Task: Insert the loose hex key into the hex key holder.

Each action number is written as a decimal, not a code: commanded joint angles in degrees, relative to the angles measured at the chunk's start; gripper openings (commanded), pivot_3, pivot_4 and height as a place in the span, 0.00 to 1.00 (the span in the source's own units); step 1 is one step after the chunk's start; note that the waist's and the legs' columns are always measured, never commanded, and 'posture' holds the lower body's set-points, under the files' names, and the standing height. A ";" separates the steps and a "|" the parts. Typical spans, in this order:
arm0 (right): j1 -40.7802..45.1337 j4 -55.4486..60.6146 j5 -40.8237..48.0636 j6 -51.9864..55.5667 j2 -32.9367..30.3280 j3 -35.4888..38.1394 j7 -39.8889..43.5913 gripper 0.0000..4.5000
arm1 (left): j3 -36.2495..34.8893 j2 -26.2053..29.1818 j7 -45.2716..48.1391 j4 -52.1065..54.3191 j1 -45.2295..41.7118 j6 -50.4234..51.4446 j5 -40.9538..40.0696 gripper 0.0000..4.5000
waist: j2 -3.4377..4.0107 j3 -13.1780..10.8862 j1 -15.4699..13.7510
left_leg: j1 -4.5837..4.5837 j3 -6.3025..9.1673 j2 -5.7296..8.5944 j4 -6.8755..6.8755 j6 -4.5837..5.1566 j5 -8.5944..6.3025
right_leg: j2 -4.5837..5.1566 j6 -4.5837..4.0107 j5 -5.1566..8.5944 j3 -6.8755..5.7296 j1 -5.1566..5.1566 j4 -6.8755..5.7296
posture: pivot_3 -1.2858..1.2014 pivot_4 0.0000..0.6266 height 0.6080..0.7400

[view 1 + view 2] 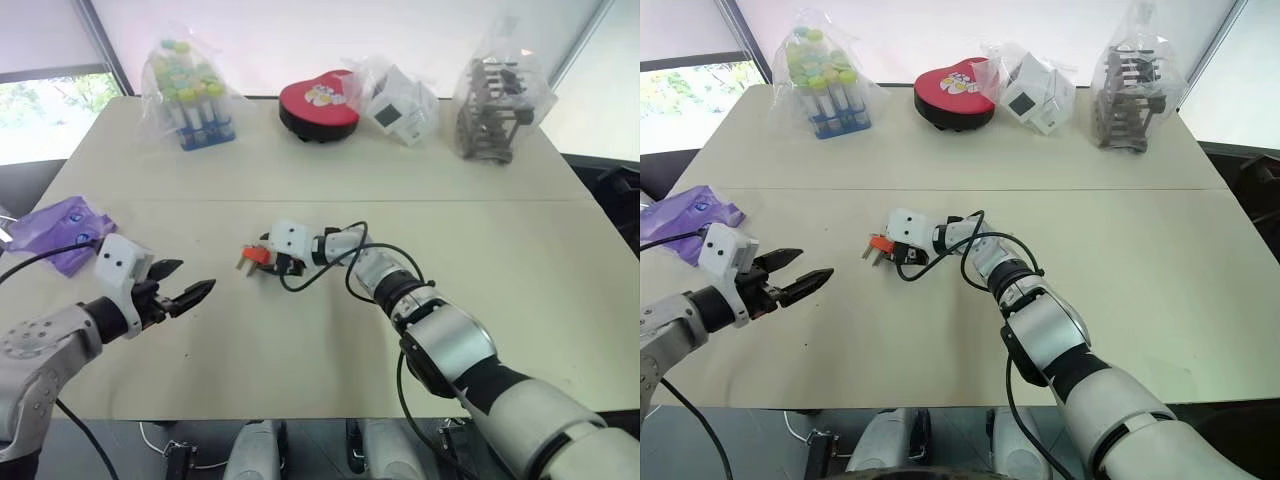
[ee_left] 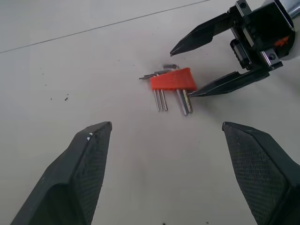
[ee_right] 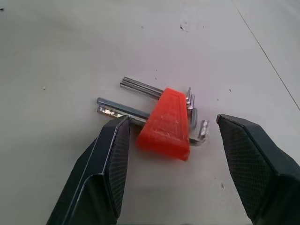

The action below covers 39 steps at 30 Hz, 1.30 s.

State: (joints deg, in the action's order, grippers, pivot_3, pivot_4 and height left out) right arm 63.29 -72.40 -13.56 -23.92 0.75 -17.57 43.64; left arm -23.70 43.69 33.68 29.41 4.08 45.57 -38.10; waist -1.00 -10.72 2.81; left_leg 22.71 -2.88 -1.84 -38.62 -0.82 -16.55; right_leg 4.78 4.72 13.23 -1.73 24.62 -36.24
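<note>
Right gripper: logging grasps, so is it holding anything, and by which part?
Nothing held. The right gripper is open, straddling the hex key holder lying on the table.

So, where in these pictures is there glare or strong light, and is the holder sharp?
Left eye view: bright windows behind the table, bagged items shine. Right wrist view: hex key holder sharp, small glint on one key. Left wrist view: holder sharp, soft shadow under right gripper.

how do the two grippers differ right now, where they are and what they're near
The right gripper reaches to the middle of the table, its open fingers on either side of the orange-red hex key holder; the left gripper hangs apart from the holder, with nothing between its fingers. The right gripper points toward the robot's left; the left gripper points toward the holder. Both are open, with black fingers and white bodies.
</note>
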 commanded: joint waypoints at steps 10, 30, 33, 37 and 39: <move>-0.93 0.25 1.44 7.51 -0.58 3.18 0.69 0.67 | -0.75 0.88 0.33 0.77 -1.40 -1.24 0.50 0.87 | -0.01 0.02 -0.20 | -0.21 0.01 0.05 0.40 -0.21 0.14 | 0.03 -0.05 -0.02 0.00 0.00 0.04 | 0.52 0.24 1.00; -10.44 22.31 -0.68 -4.33 -8.93 5.38 -9.52 0.22 | 2.81 0.33 3.50 -4.88 -9.35 -2.04 0.53 0.89 | 0.05 0.01 -0.53 | -0.22 0.03 0.08 0.46 -0.24 0.16 | 0.04 -0.10 -0.06 -0.04 -0.03 0.11 | 0.52 0.24 1.00; -13.86 33.04 -2.83 -11.77 -16.20 5.23 -11.97 0.22 | 4.84 -0.01 5.38 -7.84 -14.82 -1.13 -1.10 0.89 | 0.10 -0.04 -1.09 | 0.00 0.03 0.24 0.43 -0.22 0.18 | 0.16 -0.02 -0.10 -0.12 0.11 0.14 | 0.52 0.24 1.00; -18.19 46.88 -2.04 -22.51 -26.14 7.07 -12.71 0.22 | 8.91 -0.65 10.10 -12.51 -24.69 0.82 -4.43 0.89 | 0.07 -0.06 -0.41 | -0.02 -0.13 0.17 0.44 -0.19 0.17 | -0.19 0.13 -0.17 -0.16 0.13 0.18 | 0.52 0.24 1.00; -19.87 51.48 -3.87 -27.28 -30.37 7.33 -13.35 0.22 | 10.72 -1.77 11.69 -15.05 -29.68 2.00 -5.94 0.89 | 0.05 -0.07 -0.34 | -0.05 -0.15 0.16 0.45 -0.19 0.17 | -0.34 0.16 -0.15 -0.17 0.13 0.16 | 0.52 0.24 1.00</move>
State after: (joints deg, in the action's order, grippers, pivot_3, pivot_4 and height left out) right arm 43.82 -25.43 -16.59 -46.84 -28.17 -11.04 31.02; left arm -13.22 41.91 43.87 15.02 -23.68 47.02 -42.22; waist -0.95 -10.79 2.48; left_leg 22.63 -3.04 -1.70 -38.17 -1.01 -16.38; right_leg 4.40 4.88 13.08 -1.89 24.74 -36.11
